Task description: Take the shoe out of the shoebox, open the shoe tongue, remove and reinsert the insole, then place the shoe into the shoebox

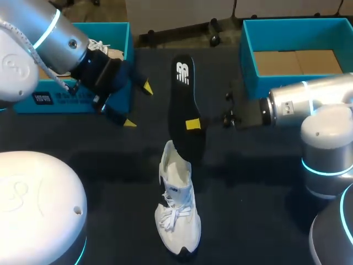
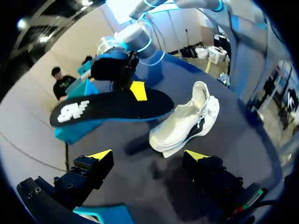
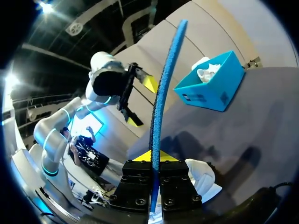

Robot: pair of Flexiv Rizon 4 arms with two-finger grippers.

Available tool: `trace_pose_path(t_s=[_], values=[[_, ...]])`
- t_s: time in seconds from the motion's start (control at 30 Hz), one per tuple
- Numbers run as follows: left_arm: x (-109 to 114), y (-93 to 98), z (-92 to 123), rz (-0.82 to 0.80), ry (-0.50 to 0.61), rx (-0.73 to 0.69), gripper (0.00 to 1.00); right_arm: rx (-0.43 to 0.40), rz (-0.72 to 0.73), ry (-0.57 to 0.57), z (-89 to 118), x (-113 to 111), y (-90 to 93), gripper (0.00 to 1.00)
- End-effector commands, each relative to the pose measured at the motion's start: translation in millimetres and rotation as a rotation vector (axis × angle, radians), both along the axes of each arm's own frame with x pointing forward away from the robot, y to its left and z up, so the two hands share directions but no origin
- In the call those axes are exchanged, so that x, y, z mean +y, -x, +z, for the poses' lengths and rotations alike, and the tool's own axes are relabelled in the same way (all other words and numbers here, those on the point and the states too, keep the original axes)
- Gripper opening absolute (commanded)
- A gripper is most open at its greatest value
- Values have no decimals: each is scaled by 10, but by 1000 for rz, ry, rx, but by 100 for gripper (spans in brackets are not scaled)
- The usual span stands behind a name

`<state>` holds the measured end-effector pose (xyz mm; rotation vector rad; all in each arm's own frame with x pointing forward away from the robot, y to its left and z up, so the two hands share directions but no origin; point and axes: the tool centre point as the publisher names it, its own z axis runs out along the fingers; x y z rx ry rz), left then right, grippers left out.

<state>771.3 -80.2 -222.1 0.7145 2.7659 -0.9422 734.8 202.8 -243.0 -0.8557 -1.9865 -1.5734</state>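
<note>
Right arm level from the side, right claw (image 1: pixel 193 125) pinching black insole (image 1: pixel 183 99) aloft, white shoe (image 1: pixel 177 210) on tabletop (image 1: pixel 265 193) just below it, left claw (image 1: pixel 138 105) wide and empty beside shoebox (image 1: pixel 27 105)

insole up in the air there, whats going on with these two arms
The right gripper is shut on the black insole, holding it off the table close to the opening of the white shoe, which lies on the tabletop. The insole looks fully out of the shoe. The left gripper hangs open and empty near the blue shoebox at the left. The insole is not yet back in.
</note>
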Motion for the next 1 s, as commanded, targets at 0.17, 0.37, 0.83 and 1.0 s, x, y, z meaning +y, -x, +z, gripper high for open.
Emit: trace_pose_path(t_s=[0.17,0.37,0.83,1.0], values=[[50,113,-327,116,-83,138,100,-57,2,-40,-105,84,69,0],[63,123,-380,131,-108,154,100,-55,4,-84,-121,124,55,0],[103,222,-649,190,-145,229,100,-121,-8,-97,-184,235,103,0],[89,251,-876,217,-175,286,100,-135,-3,-108,-196,258,80,0]])
